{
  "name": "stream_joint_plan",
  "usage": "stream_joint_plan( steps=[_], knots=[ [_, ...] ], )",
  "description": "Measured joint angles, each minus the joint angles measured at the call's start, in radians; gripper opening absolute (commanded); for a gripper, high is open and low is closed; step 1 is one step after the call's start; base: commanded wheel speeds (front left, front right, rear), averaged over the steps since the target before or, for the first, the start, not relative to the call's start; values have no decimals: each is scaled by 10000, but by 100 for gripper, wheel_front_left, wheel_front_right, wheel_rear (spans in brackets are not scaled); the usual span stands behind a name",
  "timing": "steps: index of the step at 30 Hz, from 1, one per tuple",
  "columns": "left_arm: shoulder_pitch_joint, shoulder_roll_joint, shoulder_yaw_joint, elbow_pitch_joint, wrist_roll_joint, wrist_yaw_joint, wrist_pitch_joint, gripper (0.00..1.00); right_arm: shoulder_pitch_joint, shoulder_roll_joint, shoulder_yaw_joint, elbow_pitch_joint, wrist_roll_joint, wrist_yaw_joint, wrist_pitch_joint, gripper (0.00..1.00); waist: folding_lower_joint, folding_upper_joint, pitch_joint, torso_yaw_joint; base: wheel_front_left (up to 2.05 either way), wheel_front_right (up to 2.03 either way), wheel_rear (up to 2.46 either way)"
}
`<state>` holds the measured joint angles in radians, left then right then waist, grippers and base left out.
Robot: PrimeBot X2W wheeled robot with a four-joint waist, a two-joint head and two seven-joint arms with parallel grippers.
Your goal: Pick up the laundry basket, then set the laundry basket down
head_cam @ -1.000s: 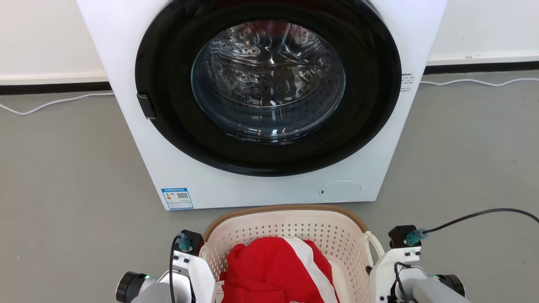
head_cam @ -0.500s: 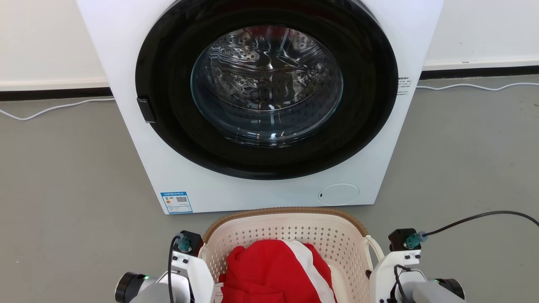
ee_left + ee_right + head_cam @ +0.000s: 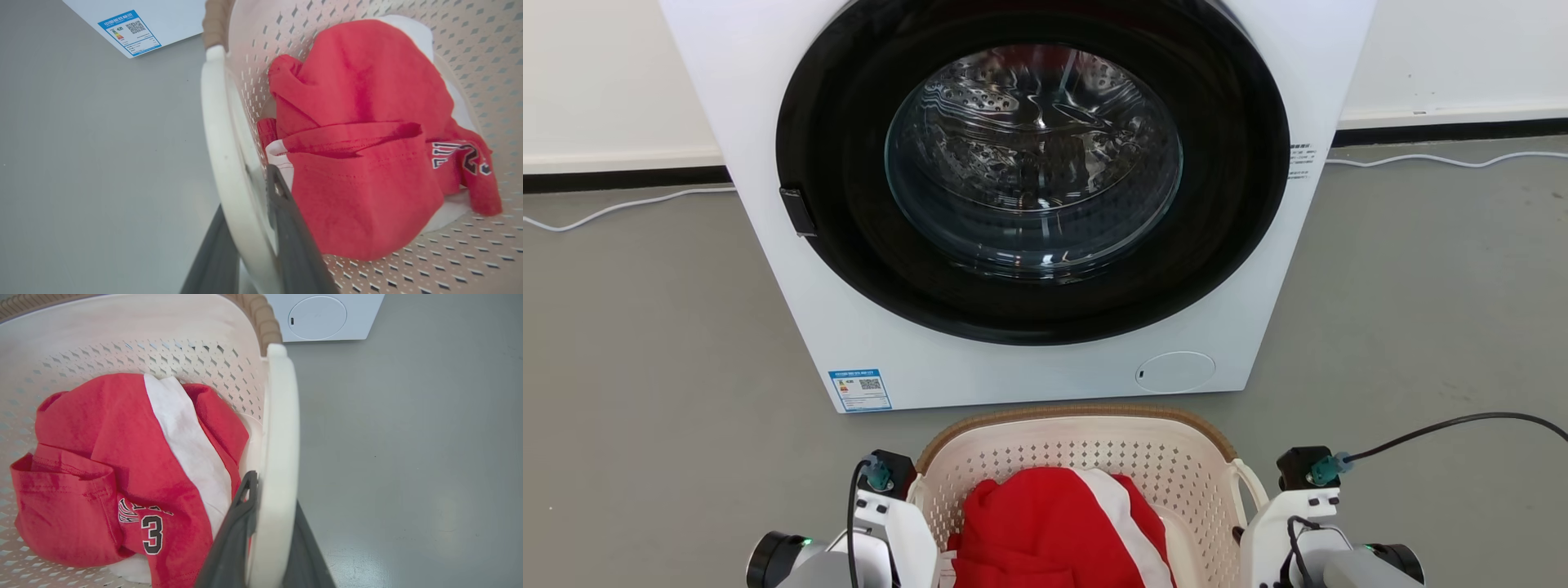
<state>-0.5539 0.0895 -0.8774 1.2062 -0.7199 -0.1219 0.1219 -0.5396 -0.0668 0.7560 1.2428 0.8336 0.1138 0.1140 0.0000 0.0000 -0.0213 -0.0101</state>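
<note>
So, grey floor (image 3: 645,343), white washer (image 3: 1029,367). Wrist views show left gripper (image 3: 246,192) and right gripper (image 3: 273,494) each pinching handles on the laundry basket (image 3: 1078,449).

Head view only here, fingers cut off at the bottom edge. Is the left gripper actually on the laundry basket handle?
Observer: Yes, the left gripper straddles the left handle of the laundry basket, one finger inside the loop, one outside.
Operator: Right side?
Observer: Same there: the right gripper is closed across the right handle.
Operator: Cloth caught in either?
Observer: The red shirt lies right beside the right gripper's inner finger; it isn't pinched.
</note>
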Motion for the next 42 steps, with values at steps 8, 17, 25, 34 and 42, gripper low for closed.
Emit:
stream_joint_plan(
  steps=[8, 17, 25, 34, 42],
  knots=[
    [-96, 31, -184, 65, -221, 2, -107, 0, -225, 8, 255, 50, 244, 0, -86, 0, 0, 0, 56, 7, 0, 0, 0],
    [-119, 67, -460, 96, -399, 2, -138, 0, -238, 0, 614, 27, 673, 0, -127, 0, 0, 0, 145, -47, 0, 0, 0],
    [-319, 109, -675, 151, -644, 2, -207, 0, -338, -2, 892, 35, 924, 0, -288, 0, 0, 0, 340, -65, 0, 0, 0],
    [-734, 151, -709, 305, -711, 2, -650, 0, -766, -10, 1208, -29, 1116, -2, -729, 0, 0, 0, 923, -51, 0, 0, 0],
    [-1374, 199, -767, 489, -667, 56, -1315, 0, -1164, -40, 1498, -119, 1126, -6, -1685, 0, 0, 0, 1921, -9, 0, 0, 0]
  ],
)
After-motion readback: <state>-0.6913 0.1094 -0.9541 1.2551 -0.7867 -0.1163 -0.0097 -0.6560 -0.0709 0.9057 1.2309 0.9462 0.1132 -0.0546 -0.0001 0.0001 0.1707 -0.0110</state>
